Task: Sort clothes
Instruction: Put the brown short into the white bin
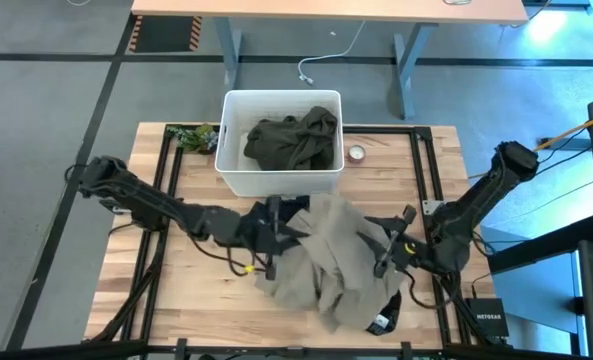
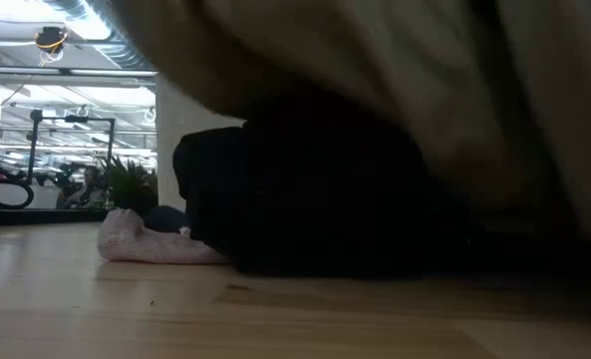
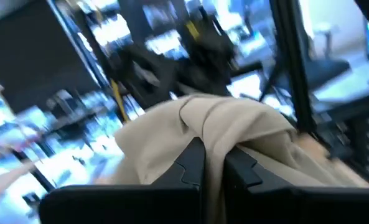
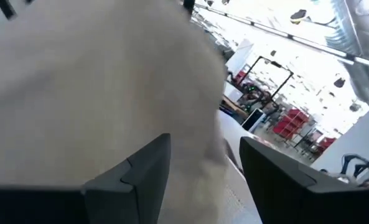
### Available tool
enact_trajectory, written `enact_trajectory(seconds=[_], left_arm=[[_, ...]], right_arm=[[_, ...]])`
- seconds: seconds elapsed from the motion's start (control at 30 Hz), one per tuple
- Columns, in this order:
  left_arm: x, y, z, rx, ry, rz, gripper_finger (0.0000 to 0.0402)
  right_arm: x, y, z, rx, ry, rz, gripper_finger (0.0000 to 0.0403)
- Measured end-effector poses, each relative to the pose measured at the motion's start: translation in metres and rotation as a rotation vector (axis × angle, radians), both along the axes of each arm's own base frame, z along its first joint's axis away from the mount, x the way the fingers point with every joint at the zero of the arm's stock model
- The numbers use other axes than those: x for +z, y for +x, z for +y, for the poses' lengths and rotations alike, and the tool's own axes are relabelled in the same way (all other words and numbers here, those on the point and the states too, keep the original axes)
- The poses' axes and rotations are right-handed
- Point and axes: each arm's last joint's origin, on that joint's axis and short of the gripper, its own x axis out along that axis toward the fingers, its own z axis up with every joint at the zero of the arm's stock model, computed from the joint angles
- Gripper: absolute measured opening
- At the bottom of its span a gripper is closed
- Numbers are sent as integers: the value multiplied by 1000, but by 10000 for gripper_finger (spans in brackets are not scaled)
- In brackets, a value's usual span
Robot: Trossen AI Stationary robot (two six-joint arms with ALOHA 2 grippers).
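Note:
A beige-khaki garment [image 1: 336, 255] hangs between my two grippers above the middle of the table; it also fills the top of the low view [image 2: 425, 60]. My left gripper [image 1: 276, 240] is shut on its left side and my right gripper [image 1: 384, 255] is part open at its right side. A dark olive garment [image 1: 291, 140] lies in the white bin [image 1: 226, 140]. A black garment [image 2: 315, 199] lies on the table under the beige one. A light pink garment [image 2: 141, 244] lies on the table beside the black one. I cannot see the small blue-grey one clearly. My left gripper pinches a bunched fold of the beige garment [image 3: 212, 134] between its two fingers [image 3: 190, 165], which come in roughly level from the table's left. The cloth rises over the fingertips and drapes away beyond them. My right gripper has beige cloth [image 4: 203, 168] beyond its two fingers [image 4: 147, 168], which stand well apart. The cloth covers most of its view, so I cannot tell which part is before it.
The white bin stands at the table's far middle. A small plant [image 1: 191, 135] is left of it and a small round object [image 1: 356, 153] is right of it. Dark cloth with a label [image 1: 384, 320] lies at the near edge. Black frame rails run along the table's sides.

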Motion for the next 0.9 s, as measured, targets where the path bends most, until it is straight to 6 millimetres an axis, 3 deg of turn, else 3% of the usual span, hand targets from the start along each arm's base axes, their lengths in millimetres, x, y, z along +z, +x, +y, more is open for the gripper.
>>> enact_trajectory(seconds=[0.13,0.9], left_arm=[[15,-7,2,3,10,-88,11],[34,-16,12,182,89,-172,14]], right_arm=[[0,2,0,31,53,-27,209],[-18,9,-7,-7,8,68,209]])
